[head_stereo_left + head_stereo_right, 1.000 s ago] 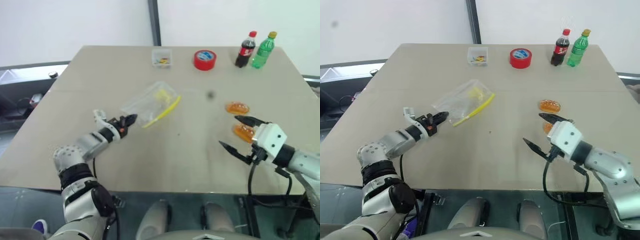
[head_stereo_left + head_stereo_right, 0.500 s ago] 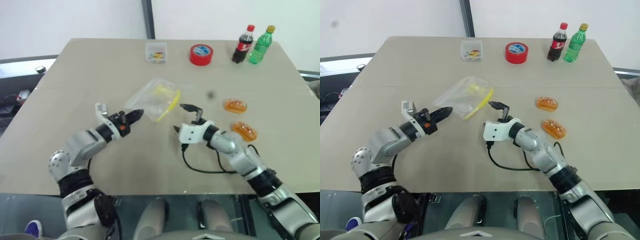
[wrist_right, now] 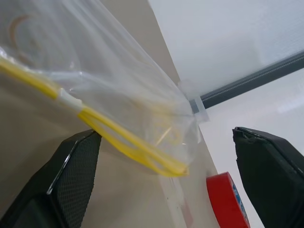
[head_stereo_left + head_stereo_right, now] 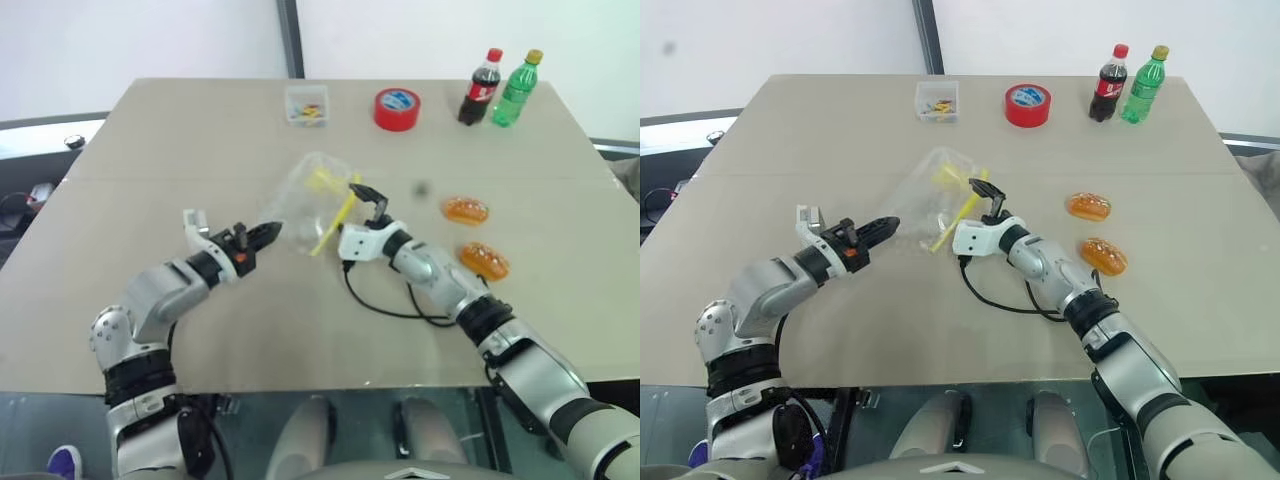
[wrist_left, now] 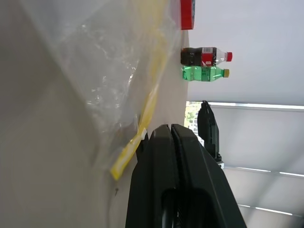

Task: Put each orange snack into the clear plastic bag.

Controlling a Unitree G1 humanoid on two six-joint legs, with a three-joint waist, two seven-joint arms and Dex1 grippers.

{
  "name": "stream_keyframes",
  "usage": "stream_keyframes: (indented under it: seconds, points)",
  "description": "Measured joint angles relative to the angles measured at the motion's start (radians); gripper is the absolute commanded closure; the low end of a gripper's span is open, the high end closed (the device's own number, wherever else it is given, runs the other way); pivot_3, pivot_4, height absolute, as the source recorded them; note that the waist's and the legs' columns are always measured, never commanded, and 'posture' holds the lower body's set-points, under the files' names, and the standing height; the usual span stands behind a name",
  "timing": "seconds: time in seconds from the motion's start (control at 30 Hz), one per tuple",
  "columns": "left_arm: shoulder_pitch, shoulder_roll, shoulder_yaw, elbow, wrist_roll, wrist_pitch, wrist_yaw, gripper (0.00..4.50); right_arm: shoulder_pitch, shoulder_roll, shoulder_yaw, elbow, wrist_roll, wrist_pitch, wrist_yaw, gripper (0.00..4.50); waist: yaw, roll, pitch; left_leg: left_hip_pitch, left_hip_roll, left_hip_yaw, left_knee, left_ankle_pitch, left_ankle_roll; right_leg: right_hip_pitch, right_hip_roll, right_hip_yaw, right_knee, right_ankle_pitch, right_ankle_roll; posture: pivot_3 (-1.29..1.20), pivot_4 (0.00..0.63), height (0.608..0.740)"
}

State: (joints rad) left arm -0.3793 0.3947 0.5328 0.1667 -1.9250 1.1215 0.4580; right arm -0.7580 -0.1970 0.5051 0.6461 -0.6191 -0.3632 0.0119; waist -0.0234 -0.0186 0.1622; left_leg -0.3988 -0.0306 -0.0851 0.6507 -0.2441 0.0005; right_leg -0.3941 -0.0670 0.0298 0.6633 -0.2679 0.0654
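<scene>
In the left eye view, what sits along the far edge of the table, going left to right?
Small clear plastic box of coloured bits → red tape roll → dark cola bottle with red cap → green plastic bottle with yellow cap.

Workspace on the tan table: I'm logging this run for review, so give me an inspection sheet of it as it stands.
Surface: tan table, no spills seen.
Job's things: clear plastic bag lying on the table, its yellow seal strip facing the right hand; two orange snacks lie on the table to the robot's right, outside the bag.
Clutter: small clear box, red tape roll, cola bottle and green bottle along the far edge.
Hands: left hand shut on nothing, beside the bag; right hand open at the seal strip.
Cables: black cable trailing from the right wrist across the table.
Surroundings: white wall behind the table.
</scene>
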Motion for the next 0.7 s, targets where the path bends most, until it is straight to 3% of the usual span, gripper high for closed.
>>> stream_keyframes:
  seconds: [0.07,0.27,0.4,0.57,0.67,0.7]
  points:
    - [0.001,0.011,-0.031,-0.001,0.058,-0.02,-0.055,4.4,0.003,0.001,-0.001,-0.009,0.004,-0.003,0.009,0.0,0.0,0.0,0.0,0.0,0.0,0.0,0.0,0.0,0.0,0.0,0.0,0.0,0.0,0.0,0.0,0.0,0.15,0.74]
    - [0.067,-0.007,-0.09,-0.033,0.133,-0.071,-0.09,1.64,0.105,-0.039,-0.041,-0.231,0.065,0.041,0.118,0.0,-0.005,0.0,0.0,-0.001,0.001,0.0,-0.001,0.0,0.0,-0.001,0.0,0.001,-0.001,0.0,0.0,0.0,0.15,0.74]
    - [0.123,0.048,-0.09,-0.081,0.103,-0.075,-0.083,1.64,0.196,-0.091,-0.097,-0.442,0.137,0.126,0.235,0.0,-0.007,0.0,0.0,0.0,0.002,0.0,-0.001,0.0,0.0,-0.001,0.0,0.001,0.0,0.0,0.0,0.0,0.15,0.74]
    - [0.147,0.084,-0.093,-0.105,0.076,-0.092,-0.084,1.64,0.332,-0.15,-0.162,-0.736,0.348,0.311,0.471,0.0,0.002,0.0,0.0,0.0,0.002,-0.001,-0.001,0.0,0.001,0.0,-0.001,0.0,0.0,0.0,0.0,0.0,0.15,0.74]
    - [0.143,0.084,-0.104,-0.083,0.095,-0.101,-0.113,1.64,0.391,-0.212,-0.169,-0.828,0.399,0.374,0.563,0.0,0.01,0.001,0.0,0.0,0.001,-0.001,-0.001,0.0,0.001,0.0,-0.001,0.0,0.0,0.0,0.0,0.0,0.15,0.74]
    - [0.126,0.071,-0.115,-0.042,0.136,-0.111,-0.153,1.64,0.45,-0.279,-0.195,-0.913,0.47,0.432,0.647,0.0,0.015,0.002,0.001,0.0,0.0,-0.001,-0.001,0.0,0.001,0.0,-0.001,-0.001,0.0,0.0,0.0,0.0,0.15,0.74]
